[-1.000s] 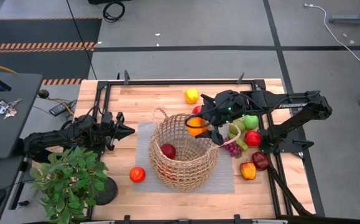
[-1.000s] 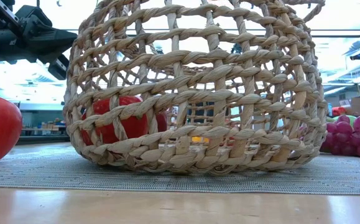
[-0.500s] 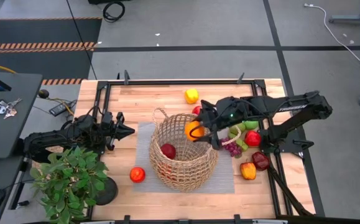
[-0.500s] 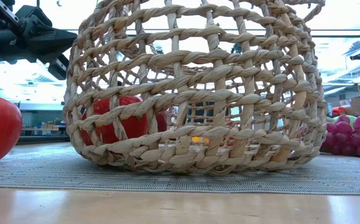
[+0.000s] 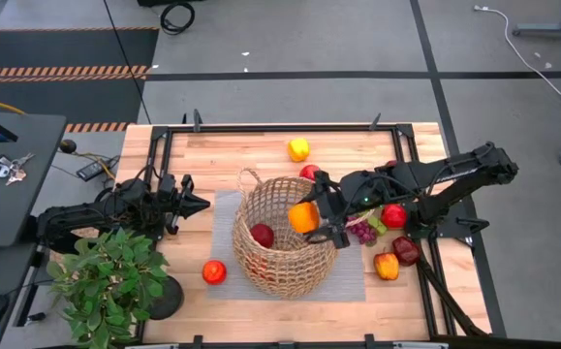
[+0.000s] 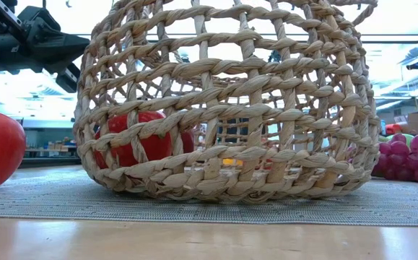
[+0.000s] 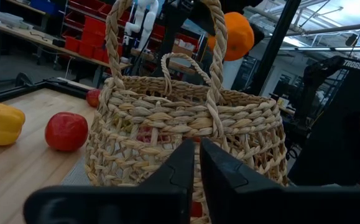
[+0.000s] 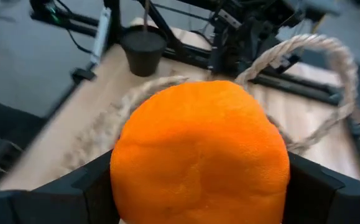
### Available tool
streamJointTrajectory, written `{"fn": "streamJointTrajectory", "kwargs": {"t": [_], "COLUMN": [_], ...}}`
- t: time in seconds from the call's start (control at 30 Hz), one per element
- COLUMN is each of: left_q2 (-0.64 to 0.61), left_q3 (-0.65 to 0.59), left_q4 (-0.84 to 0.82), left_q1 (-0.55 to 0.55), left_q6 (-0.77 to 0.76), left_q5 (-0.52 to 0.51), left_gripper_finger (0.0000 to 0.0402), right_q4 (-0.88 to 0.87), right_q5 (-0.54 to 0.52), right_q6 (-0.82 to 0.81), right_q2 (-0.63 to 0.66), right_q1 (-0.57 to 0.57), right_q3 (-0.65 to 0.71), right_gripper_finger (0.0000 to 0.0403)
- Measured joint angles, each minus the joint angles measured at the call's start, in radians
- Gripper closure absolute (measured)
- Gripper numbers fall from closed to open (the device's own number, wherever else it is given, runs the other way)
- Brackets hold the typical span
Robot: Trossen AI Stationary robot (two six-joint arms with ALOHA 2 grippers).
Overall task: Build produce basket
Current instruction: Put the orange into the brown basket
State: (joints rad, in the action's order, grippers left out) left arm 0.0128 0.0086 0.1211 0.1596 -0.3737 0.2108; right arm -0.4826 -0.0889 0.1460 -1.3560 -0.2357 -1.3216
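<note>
The wicker basket (image 5: pixel 285 239) stands on a grey mat (image 5: pixel 224 215) in the middle of the table, with a dark red fruit (image 5: pixel 262 235) inside. My right gripper (image 5: pixel 309 219) is shut on an orange (image 5: pixel 300 215) above the basket's right rim; the orange (image 7: pixel 232 34) also shows high over the basket in the left wrist view. At the mat's left edge, clear of the basket (image 7: pixel 186 134), my left gripper (image 5: pixel 200 204) waits shut and pointing at it. Other produce lies on the table around the basket. My right gripper pinches the orange between its two fingers (image 8: pixel 96 186), one on each opposite side (image 8: pixel 127 177). The fingers come slanting down from the table's right. The orange is lifted clear, above the basket's opening.
A red apple (image 5: pixel 213 271) lies near the basket's left front, a yellow pepper (image 5: pixel 298 148) and a red fruit (image 5: pixel 308 173) behind it. Grapes (image 5: pixel 362 233), a red apple (image 5: pixel 393 215), a dark red fruit (image 5: pixel 406 250) and an orange pepper (image 5: pixel 387 266) lie right. A potted plant (image 5: pixel 106 281) stands front left.
My right gripper has carried the orange toward the table's near edge and slightly left, from beside the basket's far right rim to over its opening. Its wrist has rolled on the way. The basket and the left arm have kept still.
</note>
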Motion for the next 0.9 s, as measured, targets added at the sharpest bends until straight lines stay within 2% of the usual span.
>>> {"fn": "streamJointTrajectory", "kwargs": {"t": [0.17,0.37,0.57,0.67,0.77,0.9], "left_q2": [0.000,0.000,0.000,0.000,0.000,0.000], "left_q3": [0.000,0.000,0.000,0.000,0.000,0.000], "left_q4": [0.000,0.000,0.000,0.000,0.000,0.000], "left_q1": [0.000,0.000,0.000,0.000,0.000,0.000], "left_q6": [0.000,0.000,0.001,0.000,0.000,0.000], "left_q5": [0.000,0.000,0.000,0.000,0.000,0.000], "left_gripper_finger": [0.0368,0.0374,0.0367,0.0366,0.0369,0.0373], "right_q4": [-0.001,0.000,-0.005,-0.004,-0.005,-0.004], "right_q5": [-0.078,-0.217,-0.302,-0.370,-0.434,-0.438], "right_q6": [0.223,0.608,1.044,1.210,1.313,1.315], "right_q2": [0.000,0.000,-0.001,-0.001,-0.001,-0.001], "right_q1": [-0.001,-0.001,-0.001,-0.001,-0.001,-0.001], "right_q3": [0.000,0.000,0.000,0.000,0.000,0.000], "right_gripper_finger": [0.0077,0.0077,0.0069,0.0065,0.0065,0.0065]}}
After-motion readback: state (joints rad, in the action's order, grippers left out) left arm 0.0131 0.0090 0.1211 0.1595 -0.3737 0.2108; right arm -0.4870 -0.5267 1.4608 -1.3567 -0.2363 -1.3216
